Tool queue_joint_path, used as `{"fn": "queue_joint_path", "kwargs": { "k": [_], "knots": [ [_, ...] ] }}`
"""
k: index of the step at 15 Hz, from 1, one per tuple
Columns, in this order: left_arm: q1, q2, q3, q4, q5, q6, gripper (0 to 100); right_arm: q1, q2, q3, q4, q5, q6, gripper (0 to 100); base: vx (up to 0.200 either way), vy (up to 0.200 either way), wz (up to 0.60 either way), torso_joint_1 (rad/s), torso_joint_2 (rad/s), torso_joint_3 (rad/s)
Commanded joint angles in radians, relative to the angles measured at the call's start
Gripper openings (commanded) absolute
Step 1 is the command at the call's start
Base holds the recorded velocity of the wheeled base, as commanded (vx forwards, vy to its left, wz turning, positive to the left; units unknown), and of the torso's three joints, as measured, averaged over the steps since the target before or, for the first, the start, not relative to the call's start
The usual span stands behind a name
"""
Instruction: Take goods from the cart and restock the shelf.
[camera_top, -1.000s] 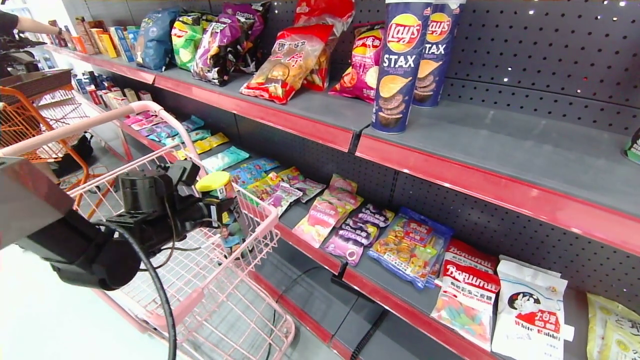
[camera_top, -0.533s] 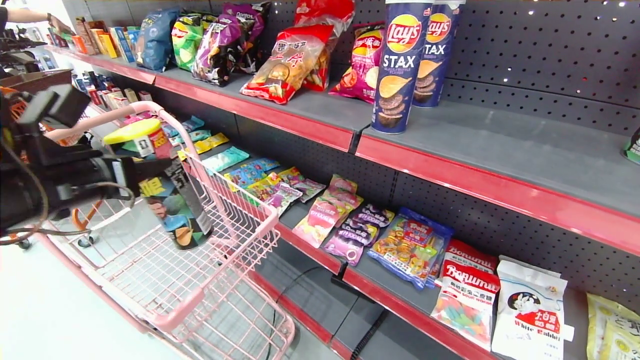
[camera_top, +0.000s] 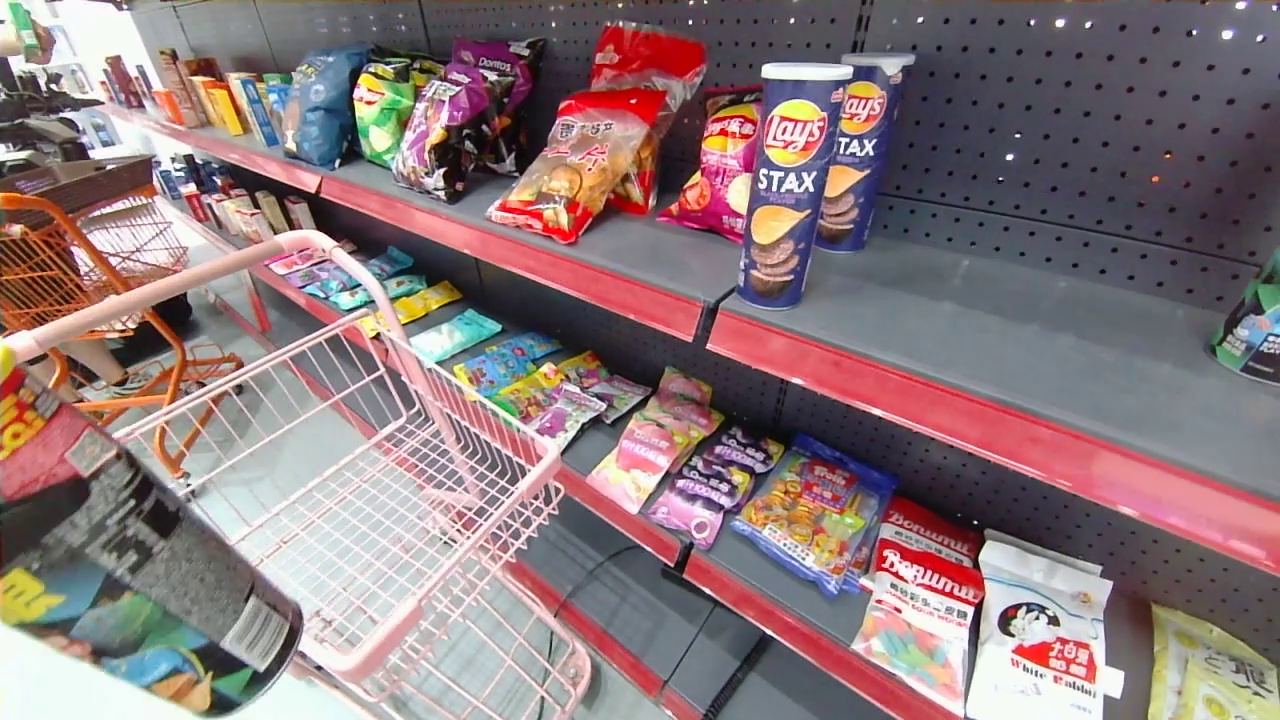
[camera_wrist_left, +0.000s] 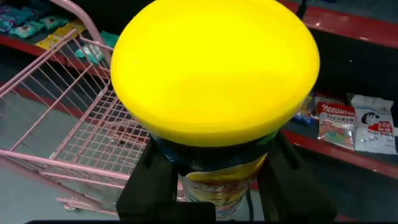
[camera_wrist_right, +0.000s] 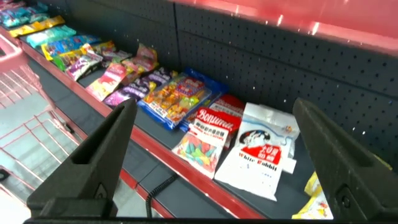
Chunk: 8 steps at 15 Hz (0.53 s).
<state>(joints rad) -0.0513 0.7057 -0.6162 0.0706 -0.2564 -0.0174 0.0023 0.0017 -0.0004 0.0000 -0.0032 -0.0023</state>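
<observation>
Two tall blue chip cans (camera_top: 790, 180) stand upright on the upper shelf (camera_top: 1000, 330). One is at the shelf's red front edge and the other is just behind it, toward the pegboard back. Farther along the same shelf lean snack bags: a red bag (camera_top: 575, 150), a purple bag (camera_top: 450, 110) and a green bag (camera_top: 378, 100).

The left gripper (camera_wrist_left: 214, 186) is clamped on a chip can with a yellow lid (camera_wrist_left: 214, 68). Its black fingers (camera_wrist_left: 149, 186) press both sides of the can's body just under the lid. In the head view this can (camera_top: 120, 570) is tilted, off the shelf and beside the near side of the pink cart (camera_top: 470, 395). The cart's wire basket stands against the front of the lower shelf (camera_top: 770, 610).

The right gripper (camera_wrist_right: 211, 168) has its fingers spread wide apart with nothing between them, and it faces the lower shelf. Candy packs lie flat there, side by side near the front edge: a white pack (camera_wrist_right: 264, 155), a red pack (camera_wrist_right: 208, 134) and a blue pack (camera_wrist_right: 177, 99). An orange cart (camera_top: 50, 250) stands beyond the pink one.
</observation>
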Motion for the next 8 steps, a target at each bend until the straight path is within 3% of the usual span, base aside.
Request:
{"fn": "queue_joint_path", "kwargs": {
  "k": [1,5,7,8],
  "knots": [
    [0.001,-0.170,0.032,0.080,0.000,0.004,0,0.001,0.001,-0.001,0.000,0.000,-0.001,100,0.000,0.000,0.00,0.183,-0.52,-0.334],
    [0.001,-0.269,0.062,0.170,0.002,0.016,0,0.001,0.000,0.000,0.000,0.000,0.001,100,0.000,0.000,0.00,0.200,-0.55,-0.348],
    [0.001,-0.322,0.121,0.170,0.006,0.054,0,0.001,0.001,0.000,0.000,0.000,0.001,100,0.000,0.000,0.00,0.234,-0.58,-0.361],
    [0.001,-0.338,0.131,0.170,0.008,0.056,0,0.001,0.001,-0.001,0.000,0.000,0.001,100,0.000,0.000,0.00,0.242,-0.62,-0.364]
  ]
}}
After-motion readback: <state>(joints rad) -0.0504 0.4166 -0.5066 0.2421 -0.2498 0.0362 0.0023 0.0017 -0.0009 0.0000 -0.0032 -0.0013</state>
